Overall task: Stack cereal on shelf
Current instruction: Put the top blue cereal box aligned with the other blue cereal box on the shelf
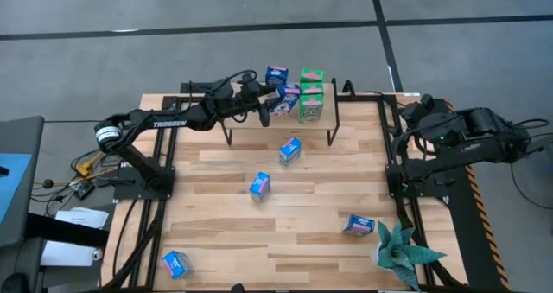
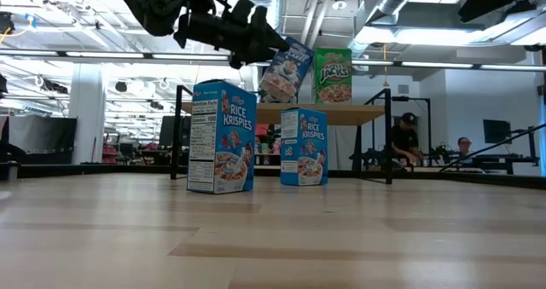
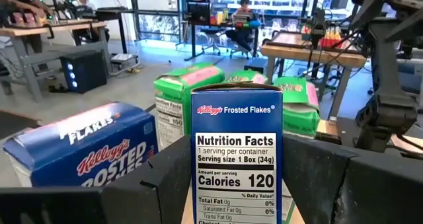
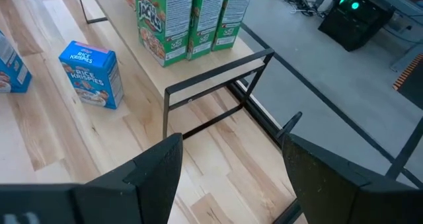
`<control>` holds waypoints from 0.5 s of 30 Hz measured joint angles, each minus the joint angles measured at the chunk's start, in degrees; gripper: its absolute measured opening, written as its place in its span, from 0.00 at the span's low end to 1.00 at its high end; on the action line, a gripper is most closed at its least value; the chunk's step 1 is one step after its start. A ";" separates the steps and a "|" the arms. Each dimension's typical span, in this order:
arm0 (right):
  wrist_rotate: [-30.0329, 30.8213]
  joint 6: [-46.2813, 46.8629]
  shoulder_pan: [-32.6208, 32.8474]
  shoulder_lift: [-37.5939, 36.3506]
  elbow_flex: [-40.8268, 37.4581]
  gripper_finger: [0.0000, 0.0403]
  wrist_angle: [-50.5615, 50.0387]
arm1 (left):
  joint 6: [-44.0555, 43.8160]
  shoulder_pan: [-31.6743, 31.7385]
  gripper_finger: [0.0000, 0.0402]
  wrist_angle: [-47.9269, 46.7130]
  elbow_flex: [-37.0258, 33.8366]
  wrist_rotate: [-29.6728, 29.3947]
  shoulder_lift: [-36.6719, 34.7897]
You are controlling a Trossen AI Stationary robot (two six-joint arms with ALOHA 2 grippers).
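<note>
My left gripper reaches over the shelf at the table's far edge and is shut on a blue Frosted Flakes box, seen tilted in the low view. On the light-wood board another blue box stands upright beside three green boxes. Several blue boxes are on the table: two upright, one near the plant, one at the near left corner. My right gripper is open, hovering at the shelf's right end. My left gripper pinches the Frosted Flakes box between its two fingers, one on each broad face, with the narrow nutrition-facts side facing the wrist. The fingers come level from the table's left. The box is tilted, its lower end at or just above the shelf board.
A teal spiky plant stands at the near right corner. The shelf's black metal legs rise from the tabletop. People sit at desks in the room beyond the table. Bare wood lies between the scattered boxes.
</note>
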 joint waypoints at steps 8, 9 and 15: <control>-0.24 0.00 0.00 0.00 0.00 0.71 0.00 | -1.46 -0.19 0.49 6.20 -4.50 -3.71 0.86; -0.26 0.01 0.02 0.00 0.01 0.71 0.00 | -1.55 -0.19 0.49 7.02 -5.16 -3.76 0.80; -0.28 0.02 0.00 -0.01 0.00 0.71 0.02 | -0.44 -0.58 0.49 6.84 -5.40 -4.28 0.69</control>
